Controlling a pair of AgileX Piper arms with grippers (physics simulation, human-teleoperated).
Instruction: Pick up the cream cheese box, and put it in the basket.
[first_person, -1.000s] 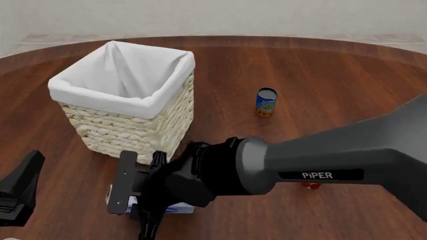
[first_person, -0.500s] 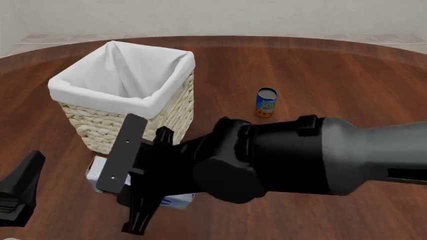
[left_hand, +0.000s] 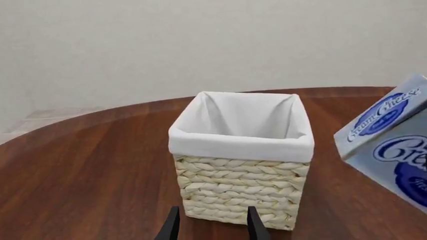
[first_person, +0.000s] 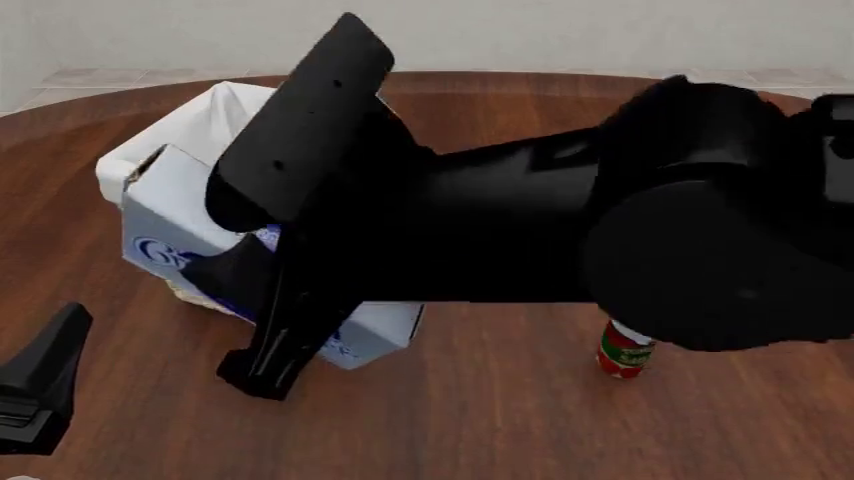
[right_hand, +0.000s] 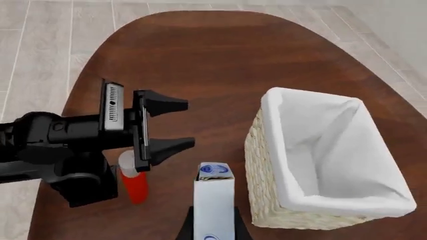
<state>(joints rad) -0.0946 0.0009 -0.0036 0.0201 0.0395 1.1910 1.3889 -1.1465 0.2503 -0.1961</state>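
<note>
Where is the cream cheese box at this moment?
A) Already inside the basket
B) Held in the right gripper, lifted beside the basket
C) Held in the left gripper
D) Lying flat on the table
B: the right gripper clamps the cream cheese box, raised off the table next to the basket; the left gripper is open and empty.

A small can (first_person: 623, 351) with a red and green label stood upright on the dark wooden surface (first_person: 561, 430) to my right. A red cylinder with a white cap (right_hand: 133, 181) stood near that surface's edge, tiled floor (right_hand: 47, 55) beyond it.
</note>
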